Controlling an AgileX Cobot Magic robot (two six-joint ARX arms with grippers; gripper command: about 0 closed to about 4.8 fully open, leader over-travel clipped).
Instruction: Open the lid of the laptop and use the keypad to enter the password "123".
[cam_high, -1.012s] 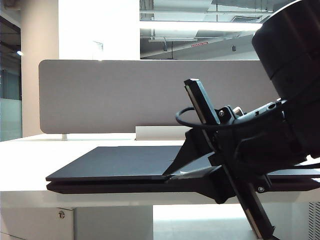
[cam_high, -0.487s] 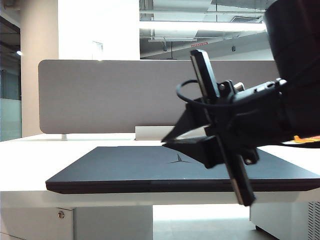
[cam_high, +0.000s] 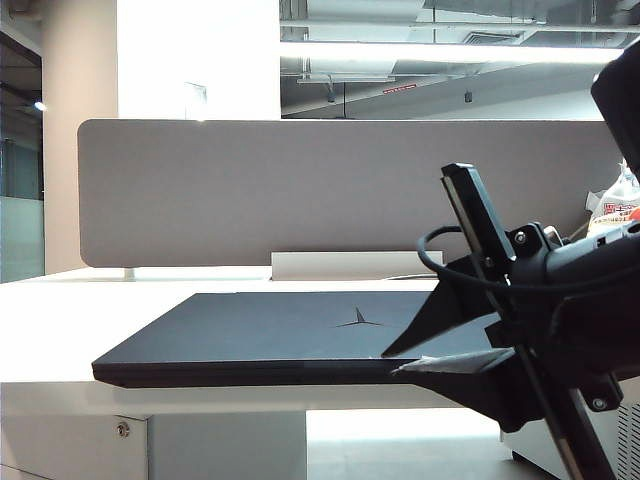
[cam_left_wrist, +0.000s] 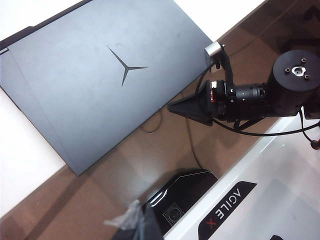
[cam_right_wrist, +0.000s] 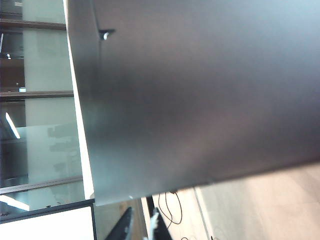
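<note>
Black fingertips of the right hand (cam_high: 420, 355) stand slightly parted, empty, at the front edge of the closed lid (cam_high: 300, 325). It may slip off the thin edge; whether it touches is unclear. Left hand (cam_left_wrist: 137, 222), pinched closed and empty, hangs off the white counter (cam_high: 50, 300), in front of the laptop.

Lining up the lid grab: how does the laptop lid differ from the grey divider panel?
The lid is matte black; the divider panel is grey. The lid lies flat, closed; the divider panel stands upright behind it. The lid bears a star emblem; the divider panel is plain. Both are flat rectangles. The right end effector sits at the laptop's front edge, jaws slightly apart; the left end effector, shut, hangs off the table.
</note>
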